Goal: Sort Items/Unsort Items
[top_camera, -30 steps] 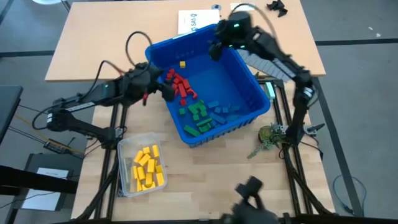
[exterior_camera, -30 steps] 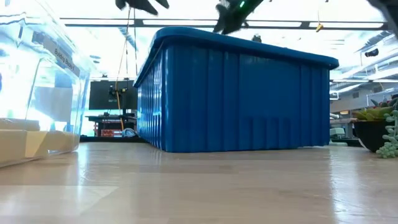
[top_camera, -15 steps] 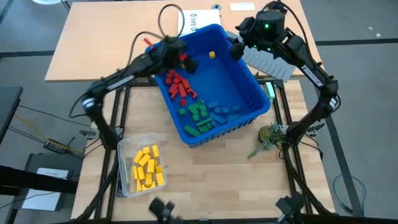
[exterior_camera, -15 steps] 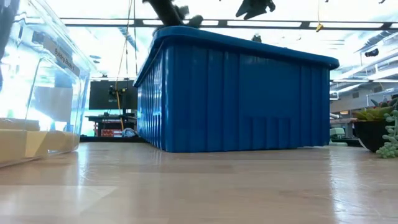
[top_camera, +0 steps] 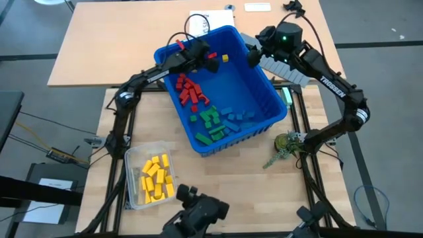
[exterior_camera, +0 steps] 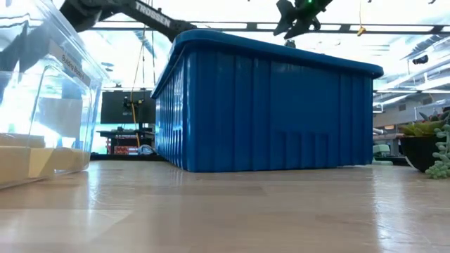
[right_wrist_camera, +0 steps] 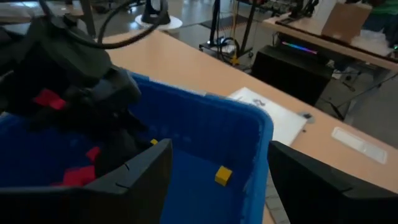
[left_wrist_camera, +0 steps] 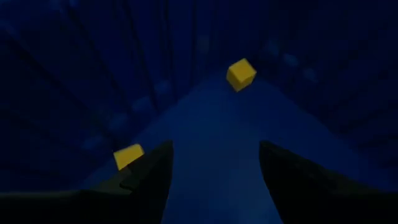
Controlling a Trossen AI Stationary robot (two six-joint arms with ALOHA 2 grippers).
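Left claw hangs part open and empty inside the blue bin, 1 yellow block just beyond it. Right claw, open and empty, hovers over the bin's right rim.

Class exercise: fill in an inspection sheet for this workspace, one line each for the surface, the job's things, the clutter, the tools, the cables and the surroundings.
Surface: light wooden table.
Job's things: red blocks, green blocks and blue blocks in the blue bin; two yellow blocks towards its far end; more yellow blocks in a clear container.
Clutter: grey slotted sheets, small plant, paper.
Tools: left tool open inside the bin; right tool open above the bin's right rim.
Cables: black loop over left arm.
Surroundings: desks, monitor beyond table.
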